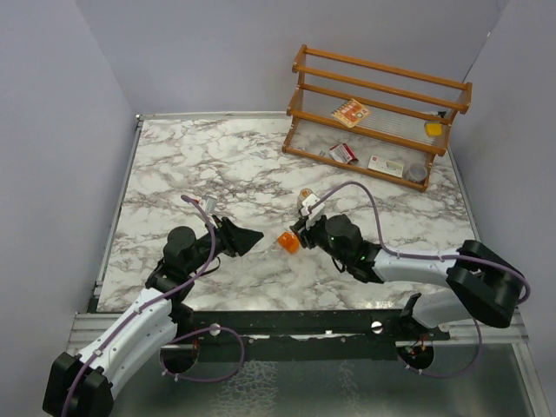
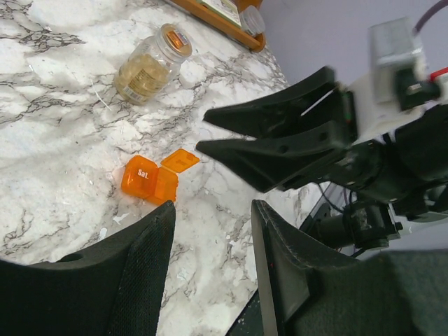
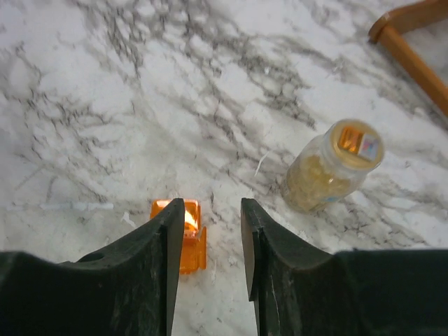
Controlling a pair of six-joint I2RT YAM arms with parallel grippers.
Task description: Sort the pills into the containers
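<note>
**Both grippers over the orange box, mid-table**

The orange box (image 1: 287, 241) sits on the marble table (image 1: 200, 156) around the middle, a touch toward the near edge, with an arm closing in from each side. From the left wrist you can read "Sat." on the box (image 2: 143, 178). Its little lid is flipped open and lies flat beside it on the side toward the far right corner.

The right gripper (image 3: 211, 204) comes in from the right edge, fingers parted to a moderate gap and nothing clamped. The right wrist view shows the box (image 3: 194, 245) down on the marble, half hidden behind one finger, with part of the box showing between the fingers. Whether that finger touches the box, I can't tell. In the left wrist view the same gripper (image 2: 203, 133) hangs just beside the box, tips only slightly apart from that angle.

The left gripper (image 1: 252, 236) points in from the left edge and hovers near the box. Its fingers (image 2: 150, 238) stand about half wide and only marble shows between them.

The clear jar (image 2: 149, 64) stands upright, apart from the box toward the far right corner, with a tan-yellow filling showing through the wall. The right wrist view has the jar (image 3: 329, 168) off to one side of the fingers, lid end facing up at the camera.

At the far right corner stands the wooden rack (image 1: 298, 65), with a red-and-white packet (image 1: 350, 114) on a shelf and a grey tin (image 1: 416, 172) at the lower right end.
</note>
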